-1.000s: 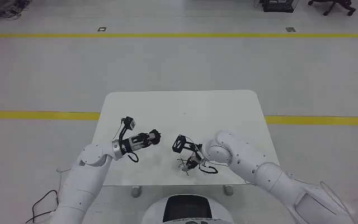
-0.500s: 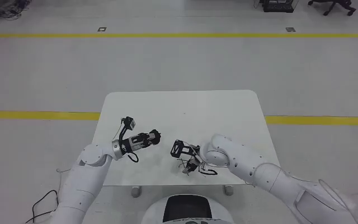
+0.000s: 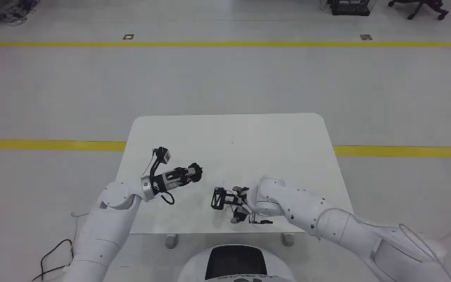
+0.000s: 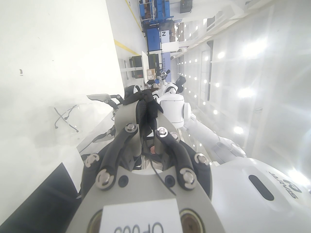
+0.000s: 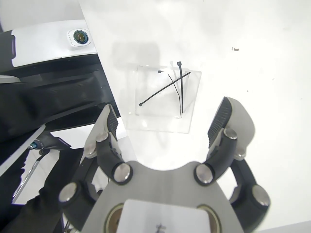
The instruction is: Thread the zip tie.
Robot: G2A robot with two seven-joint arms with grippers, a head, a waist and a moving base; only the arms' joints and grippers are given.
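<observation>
Hanging just above the clear tray (image 5: 155, 122), the right gripper (image 5: 167, 109) has its fingers spread wide with nothing between them. The tray sits on the white bench (image 3: 282, 141), close to the edge next to the robot. Three black zip ties (image 5: 181, 86) lie inside it, and they cross over each other like sticks.

One tie runs straight away from the right gripper, with its little square head at the far end and its thin tip at the near end. Its long side lies in line with the gap between the two fingers, so I think the fingers could close on it from both sides. A second tie (image 5: 160, 92) lies slanted over it. A third, thinner one (image 5: 175, 87) bends through the same crossing.

The right arm is much nearer to the tray. The left gripper (image 3: 194, 171) is up over the bench, well apart from the tray. Its fingers are pressed together, and a black strip (image 4: 162, 180) pokes out behind them. It looks like a zip tie, but I am not sure.

The crossing is the tricky bit. Picking one tie near the middle could pull the others up too. The near tip lies right beside the end of the thinner tie, and it lies close to the tray wall. A tiny dark speck (image 5: 235, 49) lies on the bench, far off to the side.
</observation>
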